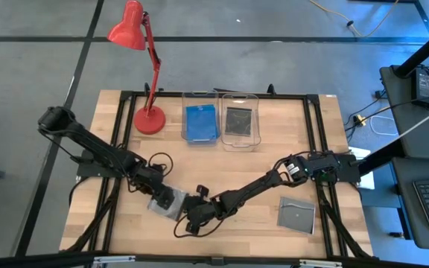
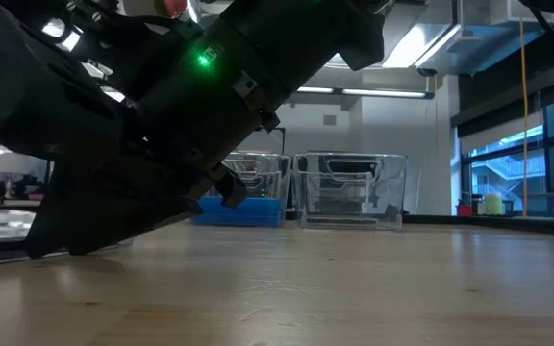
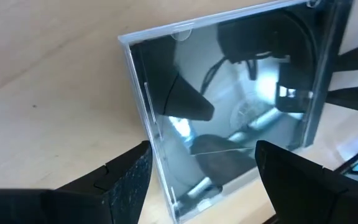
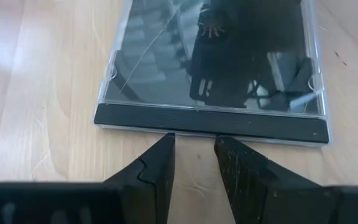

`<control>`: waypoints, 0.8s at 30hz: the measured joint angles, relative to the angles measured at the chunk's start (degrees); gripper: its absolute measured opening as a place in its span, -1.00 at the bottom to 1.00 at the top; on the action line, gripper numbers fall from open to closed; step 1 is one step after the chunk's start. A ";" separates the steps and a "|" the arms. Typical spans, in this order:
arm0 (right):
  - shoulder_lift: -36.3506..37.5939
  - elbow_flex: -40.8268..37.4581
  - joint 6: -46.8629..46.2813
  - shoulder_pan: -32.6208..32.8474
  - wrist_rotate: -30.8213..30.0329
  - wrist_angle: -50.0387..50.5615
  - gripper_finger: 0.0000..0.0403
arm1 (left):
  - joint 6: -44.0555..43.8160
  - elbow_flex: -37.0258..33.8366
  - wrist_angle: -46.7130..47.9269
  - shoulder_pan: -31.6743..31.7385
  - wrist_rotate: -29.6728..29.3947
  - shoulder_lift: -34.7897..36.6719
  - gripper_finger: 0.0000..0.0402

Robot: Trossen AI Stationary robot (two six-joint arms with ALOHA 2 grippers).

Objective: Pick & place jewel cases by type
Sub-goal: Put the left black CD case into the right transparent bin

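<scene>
The grey case [image 1: 165, 202] lay flat near the table's [image 1: 259, 179] front edge. The left claw [image 3: 201, 177], fingers wide apart, straddled one corner; the right claw [image 4: 194, 165], half-closed and empty, faced its spine edge-on, just short.

Beside the red lamp [image 1: 136, 45], one clear bin [image 1: 200, 123] held bright blue; the next bin [image 1: 240, 121] smoky grey-black. The worktop [image 1: 244, 171] was pale wood.
</scene>
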State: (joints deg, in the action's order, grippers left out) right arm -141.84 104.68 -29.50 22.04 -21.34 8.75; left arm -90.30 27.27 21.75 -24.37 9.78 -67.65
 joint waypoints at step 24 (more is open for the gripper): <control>0.00 -0.01 1.71 0.02 -1.17 0.53 -0.37 | -0.50 0.29 2.06 -0.05 -4.02 12.49 0.37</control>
State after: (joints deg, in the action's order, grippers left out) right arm -141.84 104.67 -27.79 22.06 -22.52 9.28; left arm -90.80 27.56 23.81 -24.43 5.76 -55.16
